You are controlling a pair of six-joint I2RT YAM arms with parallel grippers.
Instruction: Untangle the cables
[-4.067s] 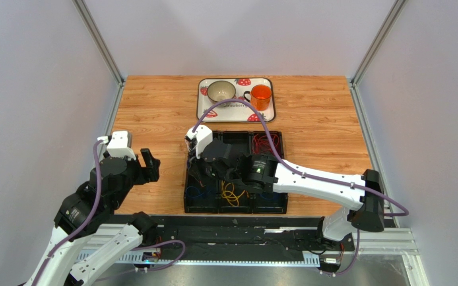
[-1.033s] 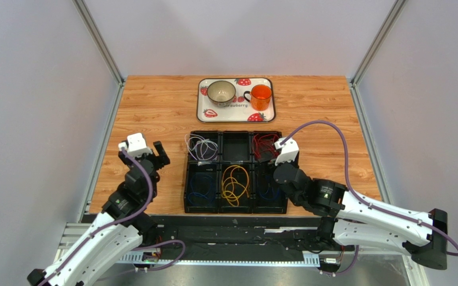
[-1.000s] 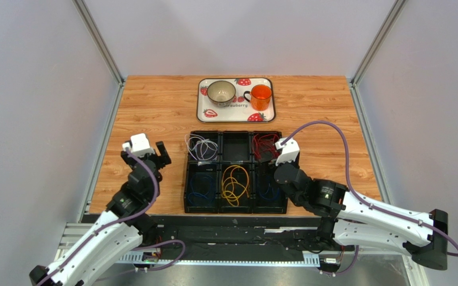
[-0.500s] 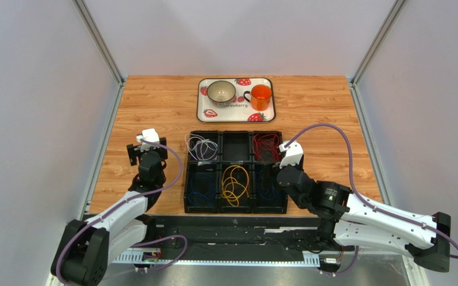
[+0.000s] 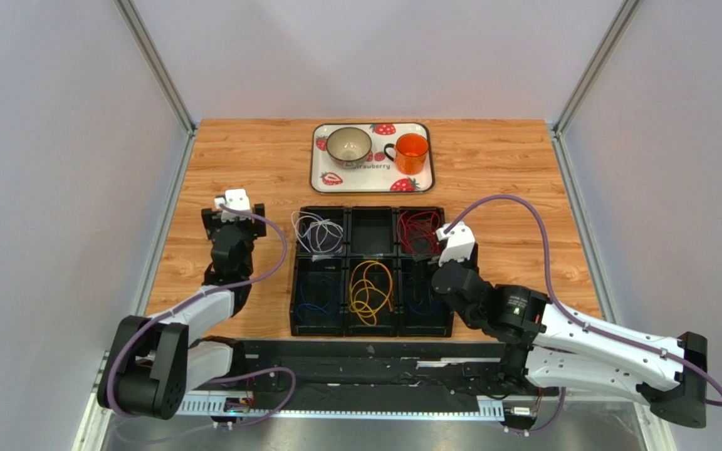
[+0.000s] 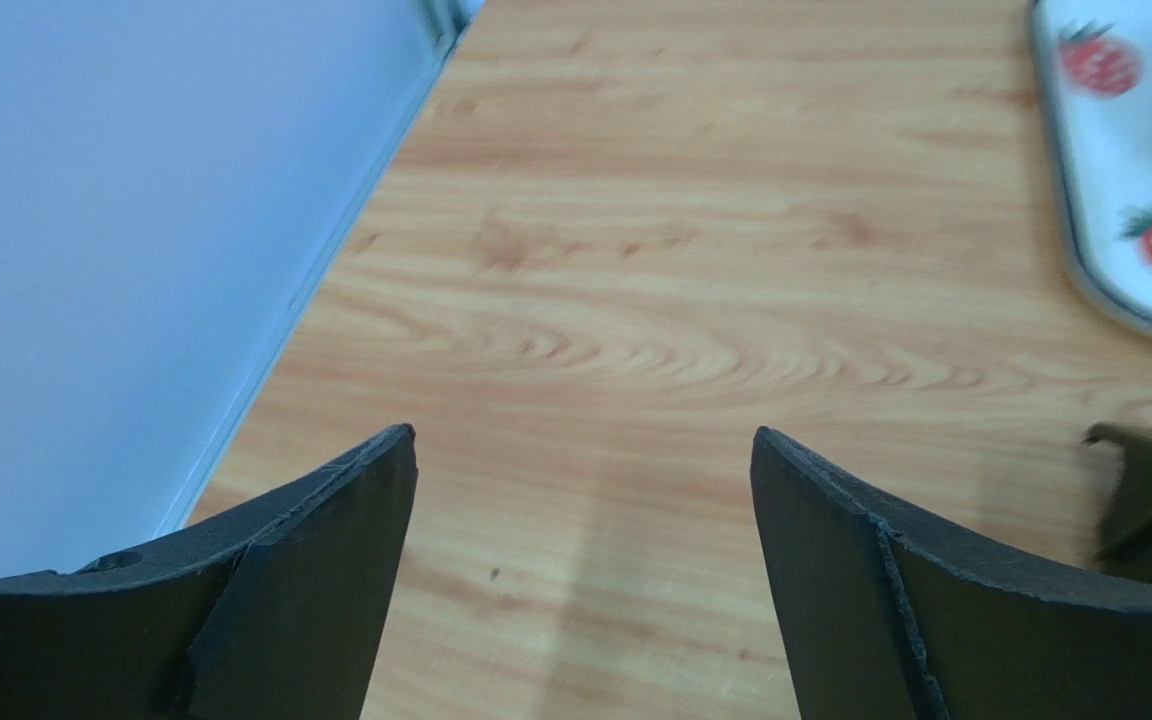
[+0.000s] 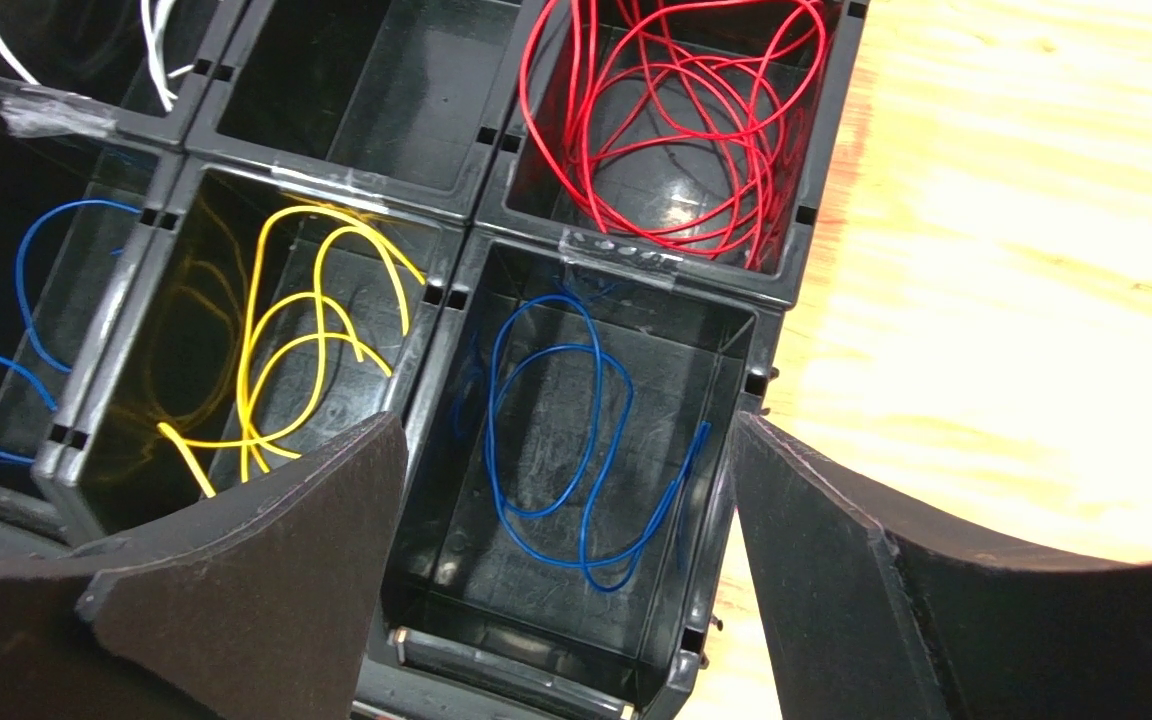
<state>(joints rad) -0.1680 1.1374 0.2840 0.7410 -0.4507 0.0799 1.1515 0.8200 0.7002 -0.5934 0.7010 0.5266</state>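
While left wrist frames tabletop (image 6: 657, 300), right wrist frames cables (image 7: 654, 113) — in compartments (image 7: 620, 267).

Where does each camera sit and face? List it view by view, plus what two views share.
Top external: above and behind, looking down on the wooden table, the black six-compartment plastic organiser, the left arm and right arm.
Left wrist: on the left arm, facing bare table and the white strawberry-print tray; open jaws below.
Right wrist: on the right arm, looking into the organiser at thin red cable loops; open jaws below.
Shared: top and right wrist show those loops.
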